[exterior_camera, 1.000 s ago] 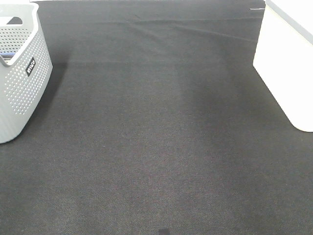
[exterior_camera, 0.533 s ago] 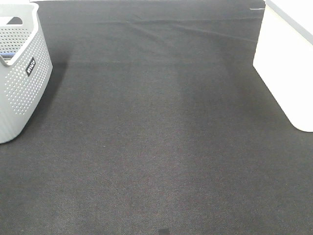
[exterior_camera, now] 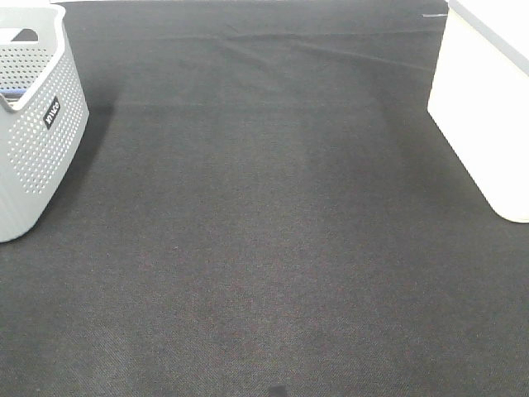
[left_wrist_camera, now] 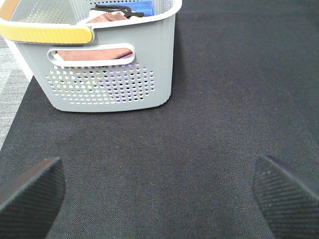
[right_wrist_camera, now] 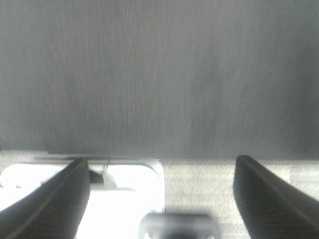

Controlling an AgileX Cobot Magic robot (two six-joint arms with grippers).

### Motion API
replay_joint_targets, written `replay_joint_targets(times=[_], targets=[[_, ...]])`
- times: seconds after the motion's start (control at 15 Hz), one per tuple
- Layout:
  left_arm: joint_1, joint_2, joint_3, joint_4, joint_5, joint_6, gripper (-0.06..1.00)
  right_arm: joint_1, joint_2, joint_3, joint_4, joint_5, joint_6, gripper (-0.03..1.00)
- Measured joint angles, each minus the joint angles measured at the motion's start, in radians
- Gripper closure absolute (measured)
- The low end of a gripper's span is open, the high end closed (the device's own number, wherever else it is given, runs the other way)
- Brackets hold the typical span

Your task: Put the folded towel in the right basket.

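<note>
Dark woven table mat [exterior_camera: 264, 231] across the whole surface, white basket [exterior_camera: 488, 116] at the right edge, grey perforated basket [exterior_camera: 37, 124] at the far left holding folded towels [left_wrist_camera: 94, 52], left gripper [left_wrist_camera: 159, 191] spread wide, right gripper [right_wrist_camera: 159, 186] likewise parted, both empty.

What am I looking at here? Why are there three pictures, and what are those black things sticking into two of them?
This is a robot with two arms. One picture comes from a camera up high, looking down at a table with a dark cloth. A grey basket stands on the left and a white basket on the right. The other two pictures come from little cameras on the robot's wrists. The black shapes are the fingers of each gripper. The left gripper is open and holds nothing; it looks at the grey basket, which has folded towels inside. The right gripper is open and empty too.
</note>
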Motion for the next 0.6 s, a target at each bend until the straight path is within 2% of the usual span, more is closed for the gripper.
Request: replay_joint_targets(times=[0.2, 0.6], targets=[[0.0, 0.0, 0.0, 0.0, 0.0, 0.0, -0.03, 0.0, -0.219, 0.153, -0.025, -0.012, 0.0, 0.22], [0.0, 0.0, 0.0, 0.0, 0.0, 0.0, -0.03, 0.0, -0.587, 0.179, -0.094, -0.071, 0.0, 0.22]])
